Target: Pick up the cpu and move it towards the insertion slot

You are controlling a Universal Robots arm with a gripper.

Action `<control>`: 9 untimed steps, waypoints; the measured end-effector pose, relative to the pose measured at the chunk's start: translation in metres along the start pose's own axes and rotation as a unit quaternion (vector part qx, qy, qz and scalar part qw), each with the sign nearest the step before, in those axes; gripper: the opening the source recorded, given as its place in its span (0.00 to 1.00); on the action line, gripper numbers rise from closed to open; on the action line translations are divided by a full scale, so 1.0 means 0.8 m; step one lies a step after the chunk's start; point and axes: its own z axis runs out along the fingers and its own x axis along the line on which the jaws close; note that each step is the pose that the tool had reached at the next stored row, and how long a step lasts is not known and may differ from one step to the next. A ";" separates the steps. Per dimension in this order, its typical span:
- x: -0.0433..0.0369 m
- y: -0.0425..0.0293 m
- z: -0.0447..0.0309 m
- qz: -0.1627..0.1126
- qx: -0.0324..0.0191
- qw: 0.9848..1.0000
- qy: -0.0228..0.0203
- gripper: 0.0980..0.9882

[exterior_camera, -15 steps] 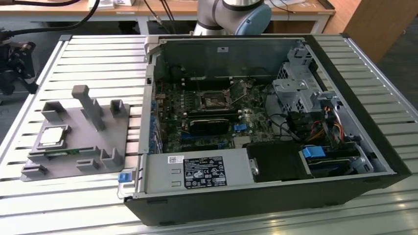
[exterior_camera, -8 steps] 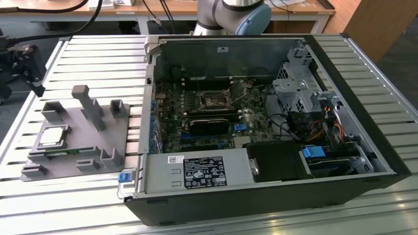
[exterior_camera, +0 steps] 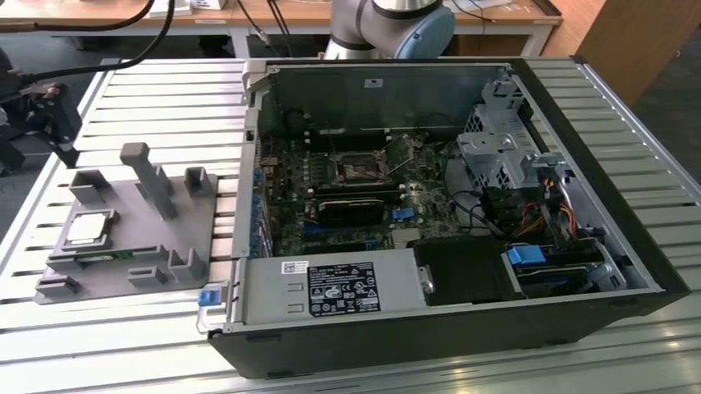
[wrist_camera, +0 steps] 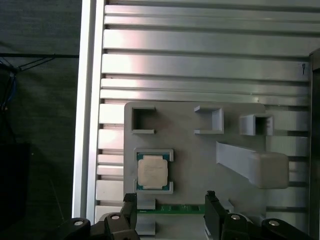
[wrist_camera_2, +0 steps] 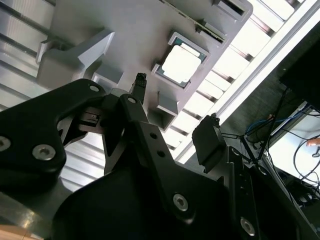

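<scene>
hovering | hand (wrist_camera: 170, 200) spread wide | cpu (wrist_camera: 152, 170) near, untouched, in grey holder (wrist_camera: 195, 160)

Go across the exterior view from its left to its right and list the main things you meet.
In order: shiny silver square cpu → tall grey plastic upright post → small blue plastic tab → square black insertion slot → silvery metal drive cage.

The cpu (wrist_camera_2: 181, 64) in a recess of the grey holder (wrist_camera_2: 125, 30), the wide-spread claw (wrist_camera_2: 176, 104) near but apart.
</scene>
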 end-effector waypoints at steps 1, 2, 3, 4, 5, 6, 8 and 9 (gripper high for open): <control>0.000 -0.0001 0.0007 0.000 0.000 1.000 0.000 0.62; 0.000 -0.0001 0.0012 0.000 0.000 1.000 0.000 0.62; 0.000 -0.0001 0.0020 0.000 0.000 1.000 0.000 0.62; 0.000 -0.0002 0.0028 0.000 0.000 1.000 0.000 0.62; 0.000 -0.0002 0.0036 0.000 0.000 1.000 0.000 0.62; 0.000 -0.0003 0.0041 0.000 0.000 1.000 0.000 0.62; 0.000 -0.0004 0.0050 0.000 0.000 1.000 0.000 0.62; 0.000 -0.0004 0.0056 0.000 0.000 1.000 0.000 0.62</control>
